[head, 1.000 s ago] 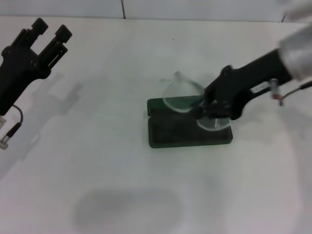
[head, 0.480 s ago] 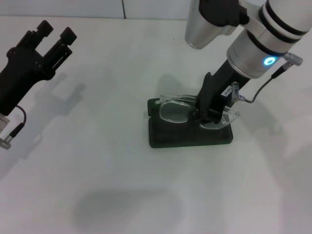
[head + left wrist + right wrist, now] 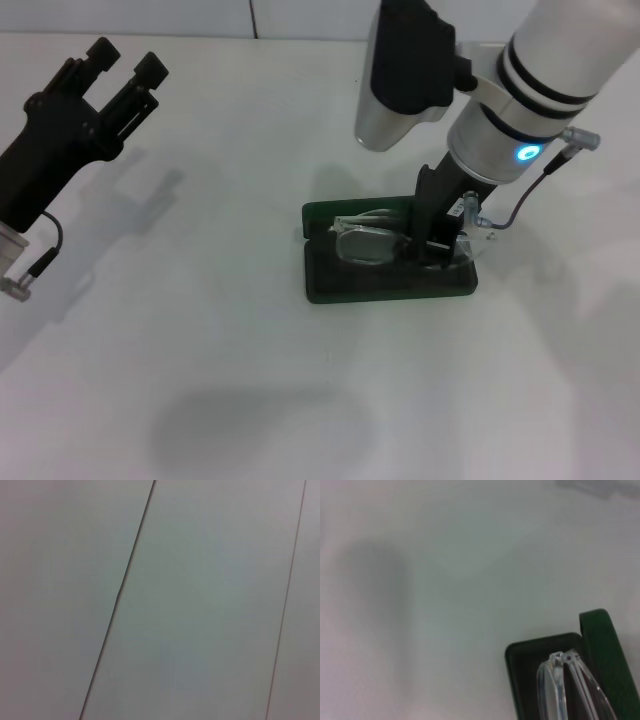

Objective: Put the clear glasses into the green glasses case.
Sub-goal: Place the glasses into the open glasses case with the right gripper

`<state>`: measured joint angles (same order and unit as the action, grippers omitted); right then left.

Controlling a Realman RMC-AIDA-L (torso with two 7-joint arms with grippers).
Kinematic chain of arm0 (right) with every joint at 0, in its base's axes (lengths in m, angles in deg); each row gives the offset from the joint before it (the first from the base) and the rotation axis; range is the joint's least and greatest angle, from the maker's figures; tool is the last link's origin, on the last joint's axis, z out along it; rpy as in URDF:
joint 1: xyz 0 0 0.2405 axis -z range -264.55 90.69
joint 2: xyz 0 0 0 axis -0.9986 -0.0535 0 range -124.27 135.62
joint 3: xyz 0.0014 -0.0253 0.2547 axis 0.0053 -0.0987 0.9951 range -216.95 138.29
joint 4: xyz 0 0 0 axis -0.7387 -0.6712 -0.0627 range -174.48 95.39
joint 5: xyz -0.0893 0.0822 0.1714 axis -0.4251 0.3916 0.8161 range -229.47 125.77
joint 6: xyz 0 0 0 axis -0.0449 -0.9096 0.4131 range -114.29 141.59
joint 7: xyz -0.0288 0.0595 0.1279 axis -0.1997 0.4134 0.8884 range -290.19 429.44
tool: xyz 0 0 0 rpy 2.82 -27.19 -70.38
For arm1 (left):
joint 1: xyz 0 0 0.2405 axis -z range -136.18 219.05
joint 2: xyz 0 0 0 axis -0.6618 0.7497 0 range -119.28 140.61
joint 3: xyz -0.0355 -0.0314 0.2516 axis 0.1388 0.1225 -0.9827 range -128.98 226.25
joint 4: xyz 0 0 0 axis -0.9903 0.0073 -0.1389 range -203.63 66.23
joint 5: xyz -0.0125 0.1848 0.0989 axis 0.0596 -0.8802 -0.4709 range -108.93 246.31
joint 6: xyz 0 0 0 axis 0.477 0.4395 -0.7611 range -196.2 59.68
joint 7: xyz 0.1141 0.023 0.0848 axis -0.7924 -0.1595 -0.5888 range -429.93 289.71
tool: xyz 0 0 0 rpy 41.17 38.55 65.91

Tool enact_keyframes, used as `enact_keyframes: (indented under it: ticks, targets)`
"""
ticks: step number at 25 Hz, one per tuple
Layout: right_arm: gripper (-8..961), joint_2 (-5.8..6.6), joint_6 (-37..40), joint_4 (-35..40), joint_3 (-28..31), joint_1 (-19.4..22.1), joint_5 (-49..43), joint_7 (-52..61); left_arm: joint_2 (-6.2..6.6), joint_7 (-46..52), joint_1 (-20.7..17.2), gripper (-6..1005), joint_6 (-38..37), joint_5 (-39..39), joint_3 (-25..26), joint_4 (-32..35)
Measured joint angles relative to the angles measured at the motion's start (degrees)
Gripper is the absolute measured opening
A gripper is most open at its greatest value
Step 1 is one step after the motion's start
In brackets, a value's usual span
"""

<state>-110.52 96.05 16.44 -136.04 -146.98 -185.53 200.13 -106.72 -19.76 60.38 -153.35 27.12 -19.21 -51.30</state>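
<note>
White table point(image 3: 200, 350) w/ faint shadows, panel seams along far edge. Green glasses case point(image 3: 385, 285) lies open mid-table; clear glasses point(image 3: 372, 243) just above it, right gripper point(image 3: 430, 245) at them, its jaws' state unclear. Left gripper point(image 3: 125, 70) far left of case, fingers spread, nothing in them.

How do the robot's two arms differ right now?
The right gripper is just above the green glasses case, at the clear glasses; the left gripper hangs off to the left above the bare table, holding nothing. The left jaws stand open; the right jaws' state is unclear. Both grippers are black.
</note>
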Motion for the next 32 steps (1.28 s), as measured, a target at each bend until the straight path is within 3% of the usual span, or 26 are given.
enact_keyframes:
  ticks: [32]
  targets:
    - [127,0.00,-4.17,-1.14,-8.92,-1.13,1.59,1.40,-0.32,-0.14,0.65,757,0.63,-0.29,-0.09,-0.61]
